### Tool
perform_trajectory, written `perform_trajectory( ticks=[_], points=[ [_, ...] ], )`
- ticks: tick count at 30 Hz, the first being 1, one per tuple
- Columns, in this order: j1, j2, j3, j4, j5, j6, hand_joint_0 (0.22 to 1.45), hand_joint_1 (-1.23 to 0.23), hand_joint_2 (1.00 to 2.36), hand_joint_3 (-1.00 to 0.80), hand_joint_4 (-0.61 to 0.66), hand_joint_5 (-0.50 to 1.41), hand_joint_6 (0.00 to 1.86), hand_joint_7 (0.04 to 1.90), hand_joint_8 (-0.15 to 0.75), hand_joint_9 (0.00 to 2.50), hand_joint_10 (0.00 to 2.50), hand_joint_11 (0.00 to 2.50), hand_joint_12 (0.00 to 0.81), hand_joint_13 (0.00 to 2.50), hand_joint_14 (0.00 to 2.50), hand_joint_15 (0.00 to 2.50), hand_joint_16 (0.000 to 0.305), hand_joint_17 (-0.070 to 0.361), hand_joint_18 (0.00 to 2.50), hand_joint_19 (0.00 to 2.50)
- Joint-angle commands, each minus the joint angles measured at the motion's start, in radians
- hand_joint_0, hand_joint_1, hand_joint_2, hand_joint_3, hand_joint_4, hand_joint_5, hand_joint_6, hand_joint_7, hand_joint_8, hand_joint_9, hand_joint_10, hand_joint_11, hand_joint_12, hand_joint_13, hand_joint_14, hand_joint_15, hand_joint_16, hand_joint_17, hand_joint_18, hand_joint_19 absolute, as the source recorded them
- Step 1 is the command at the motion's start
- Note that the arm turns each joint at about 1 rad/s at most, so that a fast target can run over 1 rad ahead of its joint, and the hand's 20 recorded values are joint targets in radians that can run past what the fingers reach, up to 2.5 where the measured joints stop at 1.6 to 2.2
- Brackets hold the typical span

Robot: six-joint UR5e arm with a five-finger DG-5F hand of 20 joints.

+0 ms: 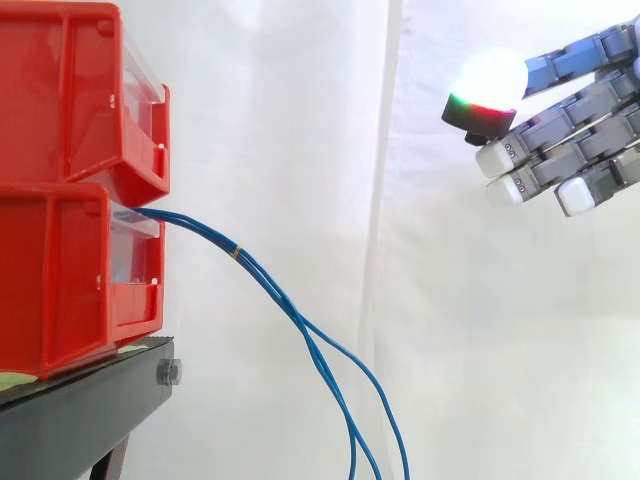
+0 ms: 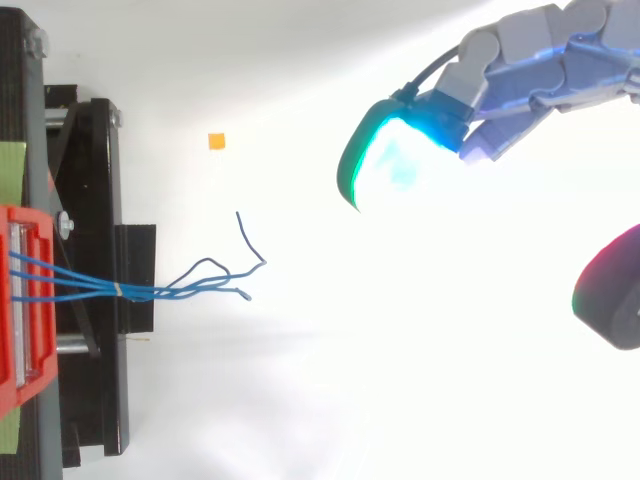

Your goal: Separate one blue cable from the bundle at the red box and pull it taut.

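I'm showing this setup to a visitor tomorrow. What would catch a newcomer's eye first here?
First, the robot's hand at the side view's upper right, open in mid-air, with one of its pads glowing brightly. Opposite, at the left, two stacked red bins sit on a black stand. A bundle of blue cables droops slack from the lower bin, well apart from the hand.

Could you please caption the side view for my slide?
Open robot hand hovers well apart from thin blue cables drooping from the lower red plastic bin on a black metal stand.
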Motion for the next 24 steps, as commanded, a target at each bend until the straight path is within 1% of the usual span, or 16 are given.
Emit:
perform_trajectory(
  ticks=[1,4,24],
  points=[
    [0.0,0.0,-0.001,0.0,0.0,0.0,0.55,-0.64,1.01,-0.44,0.21,-0.22,0.5,0.81,0.306,0.38,0.01,0.33,0.404,0.31,0.01,0.24,0.064,0.145,0.36,0.48],
    [0.0,0.0,0.001,0.0,0.0,0.0,0.55,-0.64,1.0,-0.44,0.2,-0.22,0.5,0.81,0.297,0.37,0.01,0.33,0.398,0.3,0.01,0.24,0.064,0.145,0.35,0.5],
    [0.002,-0.001,-0.001,0.0,-0.002,0.002,0.56,-0.63,1.0,-0.43,0.2,-0.22,0.5,0.81,0.301,0.38,0.01,0.33,0.402,0.31,0.01,0.24,0.062,0.14,0.39,0.5]
  ],
)
